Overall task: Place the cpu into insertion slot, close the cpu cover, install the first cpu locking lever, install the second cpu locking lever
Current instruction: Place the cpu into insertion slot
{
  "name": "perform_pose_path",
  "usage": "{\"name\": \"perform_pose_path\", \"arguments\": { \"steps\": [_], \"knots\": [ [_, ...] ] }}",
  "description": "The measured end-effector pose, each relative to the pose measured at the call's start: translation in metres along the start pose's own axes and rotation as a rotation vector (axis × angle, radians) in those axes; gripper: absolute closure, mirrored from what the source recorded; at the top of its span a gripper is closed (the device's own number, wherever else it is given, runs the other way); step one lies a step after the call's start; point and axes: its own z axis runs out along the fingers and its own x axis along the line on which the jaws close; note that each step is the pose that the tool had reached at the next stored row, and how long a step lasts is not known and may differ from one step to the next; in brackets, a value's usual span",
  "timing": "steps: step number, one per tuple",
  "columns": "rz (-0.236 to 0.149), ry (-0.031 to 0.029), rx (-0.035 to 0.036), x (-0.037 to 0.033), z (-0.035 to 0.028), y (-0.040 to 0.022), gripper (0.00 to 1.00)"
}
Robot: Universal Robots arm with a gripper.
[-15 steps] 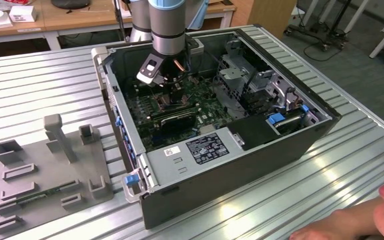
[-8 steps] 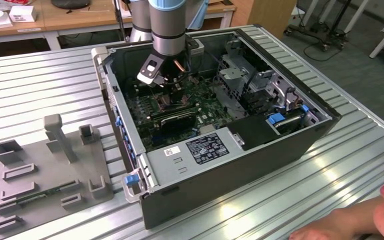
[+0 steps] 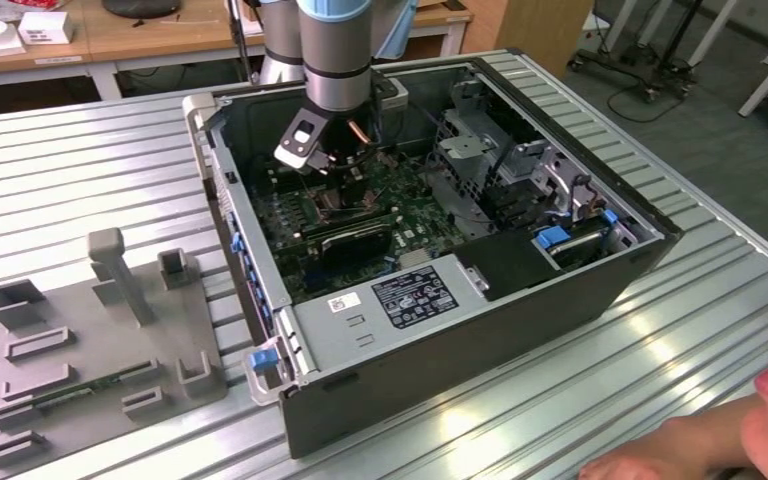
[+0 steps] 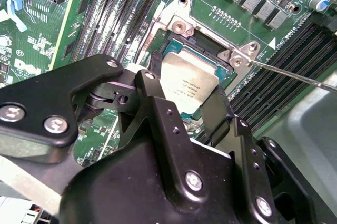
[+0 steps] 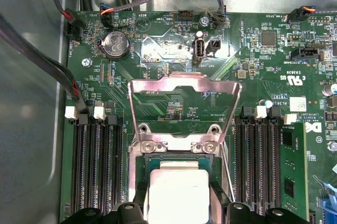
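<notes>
Exterior view: one arm [image 3: 335, 50] reaches straight down into one case [image 3: 491, 330]. Second wrist view: one gripper [image 4: 181, 92] pinches one cpu [image 4: 189, 83] at the slot [image 4: 197, 45]. First wrist view: one cover [image 5: 184, 84] lies open beyond the slot.

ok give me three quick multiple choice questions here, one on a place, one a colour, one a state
1. Where is the cpu? A at the insertion slot, by the end effector; B on the table outside the case; C on the power supply box.
2. Colour of the motherboard? A blue; B green; C red.
3. The cpu cover is: A shut over the cpu; B swung up open; C off the board.
1 A, it shows within the slot's frame; 2 B, the board is green; 3 B, its frame stands raised off the slot.
</notes>
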Motion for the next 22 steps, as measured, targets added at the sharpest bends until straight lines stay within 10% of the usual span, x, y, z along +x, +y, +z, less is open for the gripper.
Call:
{"name": "perform_pose_path", "arguments": {
  "steps": [22],
  "knots": [
    [0.0,-0.0001,0.0,0.0,0.0003,0.0,0.38]
  ]
}}
